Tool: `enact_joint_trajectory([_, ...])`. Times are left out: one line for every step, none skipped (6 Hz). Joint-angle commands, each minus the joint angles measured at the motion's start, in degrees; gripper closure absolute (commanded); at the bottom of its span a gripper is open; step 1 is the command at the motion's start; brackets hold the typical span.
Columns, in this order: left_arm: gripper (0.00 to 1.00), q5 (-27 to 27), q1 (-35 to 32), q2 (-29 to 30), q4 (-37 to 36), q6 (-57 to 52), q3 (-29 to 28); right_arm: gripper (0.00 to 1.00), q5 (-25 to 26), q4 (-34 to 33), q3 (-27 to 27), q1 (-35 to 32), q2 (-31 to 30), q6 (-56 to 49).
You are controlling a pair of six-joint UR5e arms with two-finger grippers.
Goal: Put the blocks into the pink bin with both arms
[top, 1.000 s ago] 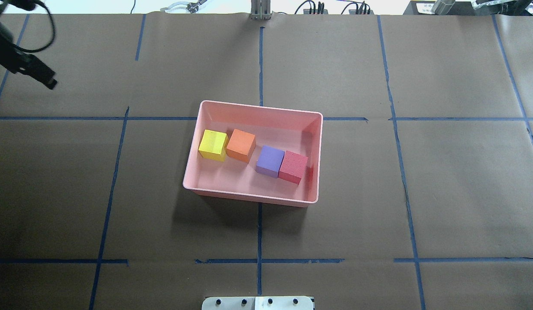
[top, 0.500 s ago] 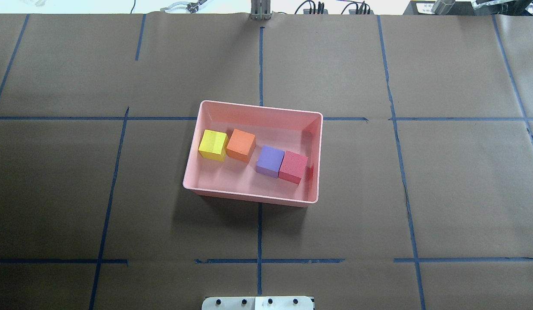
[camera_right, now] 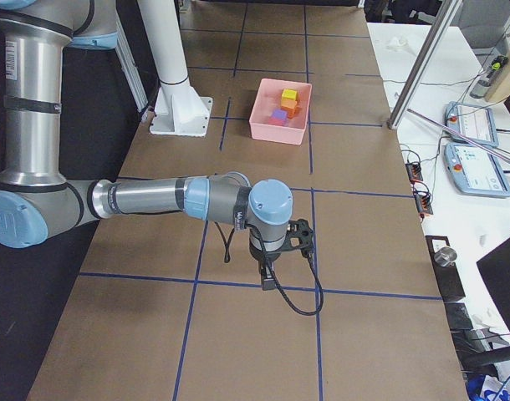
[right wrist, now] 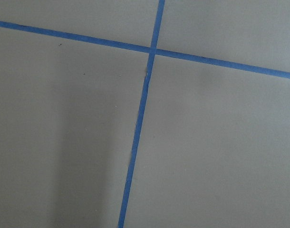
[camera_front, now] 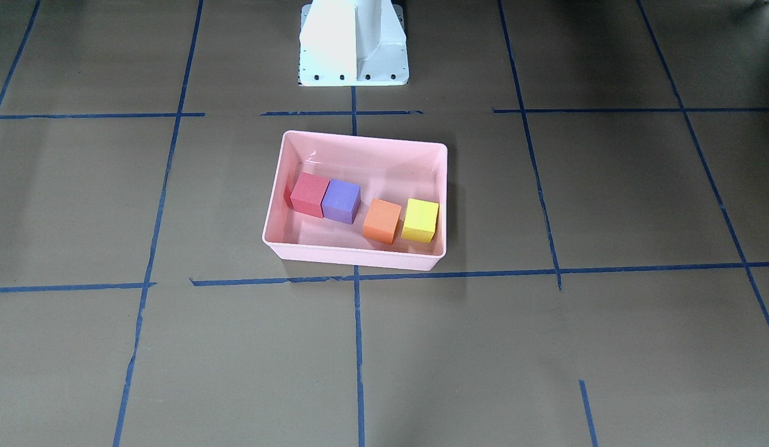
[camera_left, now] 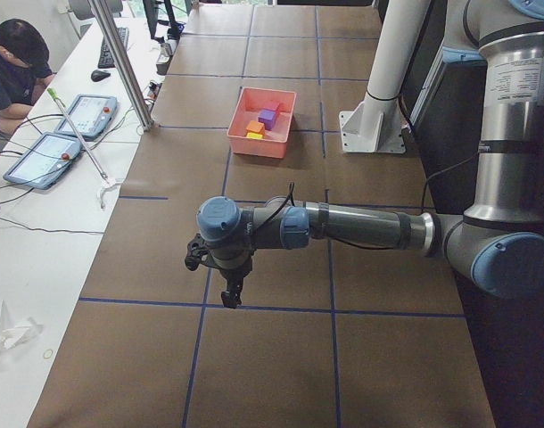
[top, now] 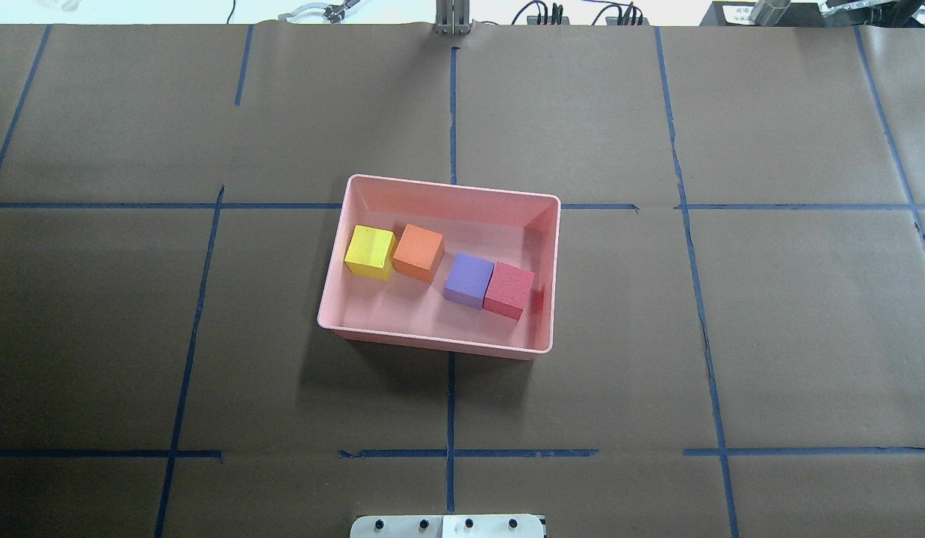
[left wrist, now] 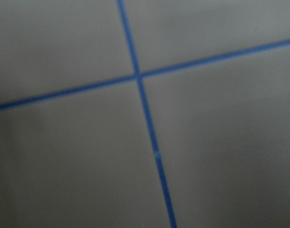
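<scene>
The pink bin (top: 437, 344) sits at the table's middle, also in the front-facing view (camera_front: 353, 258). Inside it stand the yellow block (top: 370, 250), orange block (top: 418, 250), purple block (top: 469, 278) and red block (top: 509, 288) in a loose row; purple and red touch. My left gripper (camera_left: 229, 294) shows only in the exterior left view, far from the bin, pointing down over the paper. My right gripper (camera_right: 267, 280) shows only in the exterior right view, likewise far away. I cannot tell whether either is open or shut. Both wrist views show only paper and tape.
Brown paper with blue tape lines (top: 450, 112) covers the table. The white base pedestal (camera_front: 353, 43) stands behind the bin. Operator tablets (camera_left: 85, 116) lie on a side desk beyond the table's far edge, where a person (camera_left: 13, 62) sits.
The left gripper, at the overhead view's top left edge one second ago, has left that view. The bin and blocks have not moved.
</scene>
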State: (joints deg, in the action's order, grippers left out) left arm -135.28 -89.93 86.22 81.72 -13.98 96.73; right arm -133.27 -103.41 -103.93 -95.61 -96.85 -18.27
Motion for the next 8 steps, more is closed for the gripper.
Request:
enact_joint_trajectory([0.00,0.5,-0.1,-2.0,0.3,0.3,-0.6,0.00,-0.1,1.4,0.5,0.8,-0.1,0.0])
enact_joint_trajectory([0.00,0.6,-0.2,-2.5,0.0,0.3,-0.6,0.00,0.0,2.5,1.0,2.3,-0.4,0.2])
enact_joint_trajectory([0.00,0.7,-0.1,-2.5,-0.1,0.2,-0.5,0.00,0.0,2.5,1.4,2.5,-0.4,0.2])
enact_joint_trajectory([0.00,0.9,-0.1,-2.6,-0.2,0.2,-0.6,0.00,0.1,2.5,1.5,2.9,-0.4,0.2])
enact_joint_trajectory([0.00,0.9,-0.1,-2.5,-0.3,0.2,-0.6,0.00,0.0,2.5,1.5,3.0,-0.4,0.2])
enact_joint_trajectory([0.00,0.8,-0.1,-2.5,-0.3,0.2,-0.6,0.00,0.0,2.5,1.5,3.0,-0.4,0.2])
enact_joint_trajectory([0.00,0.8,-0.1,-2.5,-0.3,0.2,-0.6,0.00,0.0,2.5,1.5,3.0,-0.4,0.2])
enact_joint_trajectory([0.00,0.8,-0.1,-2.5,-0.3,0.1,-0.6,0.00,-0.1,2.5,1.5,3.1,-0.4,0.2])
